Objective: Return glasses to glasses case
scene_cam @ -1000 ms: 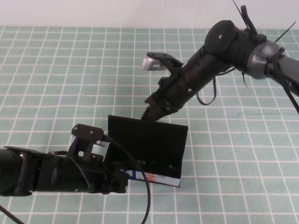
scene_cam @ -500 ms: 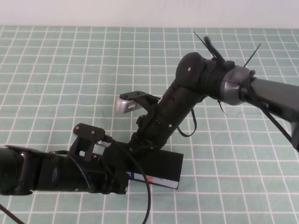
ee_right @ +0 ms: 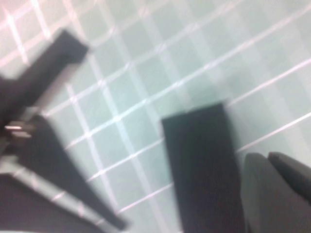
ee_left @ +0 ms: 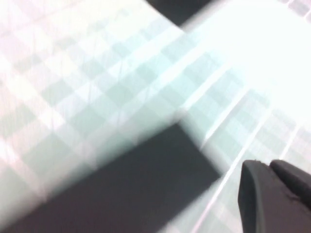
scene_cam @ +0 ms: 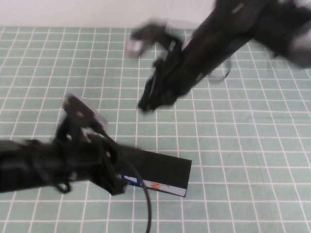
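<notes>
Although both arms are blurred, the layout is clear enough: the glasses case (scene_cam: 158,172) lies flat with its lid down near the front edge of the green gridded mat (scene_cam: 252,160), its printed side facing the front. The glasses themselves are not visible in any view; presumably they are inside the closed case, but that cannot be confirmed.

The left gripper (scene_cam: 112,182) hangs above the case's left end, well clear of it; its fingers are closed, and it has hold of nothing. The right gripper (scene_cam: 146,104) hangs above the mat, behind the case and clear of it, toward the middle of the surface. Its fingers also blur together, but they are closed, and nothing appears to be in its grasp.

As a judgement, the task looks at or near its end, with the lid shut. The risks from here lie with the left arm: if it comes back down and catches the case's end, it could drag the case toward the left edge or flip the lid open again.
</notes>
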You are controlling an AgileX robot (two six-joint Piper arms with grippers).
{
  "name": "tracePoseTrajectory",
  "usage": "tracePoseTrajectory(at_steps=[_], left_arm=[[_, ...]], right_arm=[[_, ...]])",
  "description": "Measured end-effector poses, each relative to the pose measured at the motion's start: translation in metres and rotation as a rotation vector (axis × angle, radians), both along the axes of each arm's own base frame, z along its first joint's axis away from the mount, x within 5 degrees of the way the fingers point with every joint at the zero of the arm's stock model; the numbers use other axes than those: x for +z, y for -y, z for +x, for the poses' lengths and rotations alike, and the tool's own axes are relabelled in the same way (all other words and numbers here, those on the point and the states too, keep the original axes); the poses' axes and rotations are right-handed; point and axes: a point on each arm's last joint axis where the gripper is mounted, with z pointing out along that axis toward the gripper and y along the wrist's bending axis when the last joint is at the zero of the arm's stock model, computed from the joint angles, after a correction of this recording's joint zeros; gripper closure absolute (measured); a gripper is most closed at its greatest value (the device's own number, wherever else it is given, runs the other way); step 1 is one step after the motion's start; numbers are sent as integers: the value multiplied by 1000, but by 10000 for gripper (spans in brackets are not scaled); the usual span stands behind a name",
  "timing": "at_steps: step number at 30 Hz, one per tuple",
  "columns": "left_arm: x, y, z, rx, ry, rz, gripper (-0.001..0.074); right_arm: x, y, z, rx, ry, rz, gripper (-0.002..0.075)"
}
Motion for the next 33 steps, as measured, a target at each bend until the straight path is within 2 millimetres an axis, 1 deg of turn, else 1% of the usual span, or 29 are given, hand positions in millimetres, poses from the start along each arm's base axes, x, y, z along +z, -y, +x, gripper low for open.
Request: tracePoseTrajectory(at_steps=[2, 4, 5, 7, 10, 12, 14, 17, 20, 22, 24, 26, 28, 30, 33], left_arm=[[31, -4, -10, -16, 112, -37, 737], [67, -11, -24, -25, 241, -79, 737], [84, -15, -32, -29, 302, -103, 737], [117, -23, -51, -42, 423, -149, 737], [149, -33, -80, -86, 544, -204, 737], [157, -37, -97, -144, 571, -211, 737], [154, -39, -109, -218, 526, -177, 737], [130, -42, -113, -316, 377, 22, 737], [103, -50, -103, -283, 202, 264, 737], [90, -60, -93, -178, 117, 414, 737], [88, -69, -87, -48, 91, 482, 737], [93, -77, -86, 58, 135, 488, 737], [108, -84, -94, 146, 207, 429, 737], [125, -90, -105, 217, 290, 343, 737], [148, -102, -127, 300, 418, 207, 737]], right_arm=[[37, 15, -11, -27, 114, 37, 737], [71, 29, -26, -52, 217, 80, 737], [84, 35, -33, -61, 253, 101, 737], [113, 48, -52, -70, 332, 146, 737], [146, 66, -82, -69, 407, 201, 737], [163, 77, -102, -61, 444, 227, 737], [175, 87, -119, -51, 471, 241, 737], [190, 102, -144, -45, 499, 268, 737], [195, 117, -168, -46, 523, 288, 737], [189, 126, -181, -63, 511, 275, 737], [179, 138, -190, -110, 511, 229, 737], [165, 151, -197, -184, 515, 175, 737], [147, 167, -208, -268, 532, 124, 737], [132, 182, -221, -339, 558, 108, 737], [105, 204, -247, -426, 608, 162, 737]])
